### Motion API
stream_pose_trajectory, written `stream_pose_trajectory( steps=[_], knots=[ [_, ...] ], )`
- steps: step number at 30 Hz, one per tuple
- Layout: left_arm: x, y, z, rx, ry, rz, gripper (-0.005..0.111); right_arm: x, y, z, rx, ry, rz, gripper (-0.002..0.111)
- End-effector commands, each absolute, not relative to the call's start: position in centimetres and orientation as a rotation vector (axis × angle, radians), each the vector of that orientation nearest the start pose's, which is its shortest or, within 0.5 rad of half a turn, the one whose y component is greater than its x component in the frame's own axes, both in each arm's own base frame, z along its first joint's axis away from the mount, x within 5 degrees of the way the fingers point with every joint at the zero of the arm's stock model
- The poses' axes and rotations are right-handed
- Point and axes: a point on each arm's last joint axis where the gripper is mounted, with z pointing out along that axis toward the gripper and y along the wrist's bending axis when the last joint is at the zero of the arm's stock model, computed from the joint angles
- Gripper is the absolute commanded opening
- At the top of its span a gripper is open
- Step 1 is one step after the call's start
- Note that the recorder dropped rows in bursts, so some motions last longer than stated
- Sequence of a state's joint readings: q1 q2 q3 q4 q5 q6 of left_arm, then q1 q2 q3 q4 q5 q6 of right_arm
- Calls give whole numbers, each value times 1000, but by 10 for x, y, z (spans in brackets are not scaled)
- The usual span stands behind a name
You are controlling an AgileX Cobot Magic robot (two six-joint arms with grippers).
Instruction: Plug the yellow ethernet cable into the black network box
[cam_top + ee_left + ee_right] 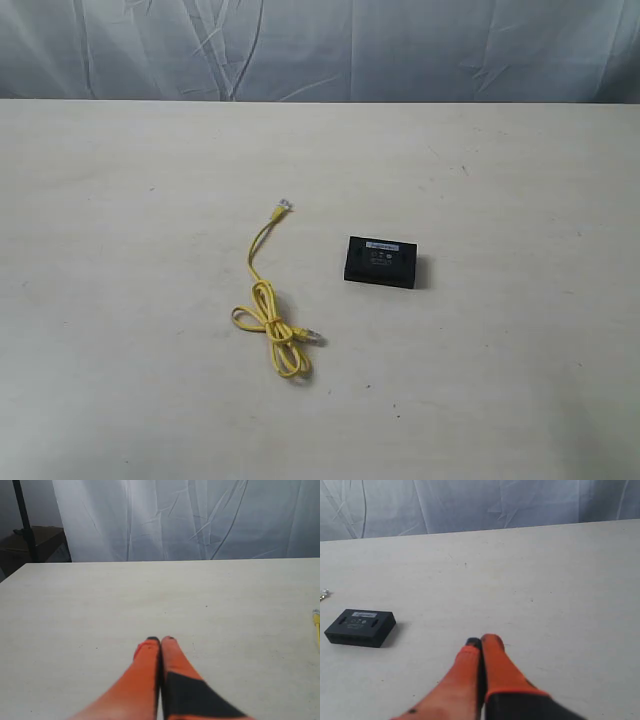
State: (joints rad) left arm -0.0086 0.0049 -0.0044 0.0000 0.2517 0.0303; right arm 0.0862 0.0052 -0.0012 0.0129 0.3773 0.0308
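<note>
A small, flat, rectangular black plastic network box with a pale label strip on top lies on the pale table. The thin, bright yellow ethernet cable lies on the table left of the box and apart from it. One clear plug sits up and left of the box, and the knotted loop lies down and left. The left jaws are closed and empty, with their orange fingertips together over the table. The right jaws are also closed on nothing and are high up, well to the right of the box.
</note>
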Motion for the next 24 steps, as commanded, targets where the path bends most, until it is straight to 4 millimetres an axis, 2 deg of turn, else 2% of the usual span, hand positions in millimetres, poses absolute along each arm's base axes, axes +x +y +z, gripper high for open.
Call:
stream_pose_trajectory(
  steps=[1, 5, 15, 24],
  knots=[
    [55, 0, 191, 22, 1723, 13, 0, 53, 4, 181, -52, 1845, 74, 0],
    [55, 0, 191, 22, 1723, 13, 0, 54, 5, 187, -45, 1777, 84, 0],
    [55, 0, 191, 22, 1723, 13, 0, 54, 4, 224, -32, 1369, 95, 0],
    [55, 0, 191, 22, 1723, 13, 0, 53, 4, 230, -30, 1295, 96, 0]
  ],
)
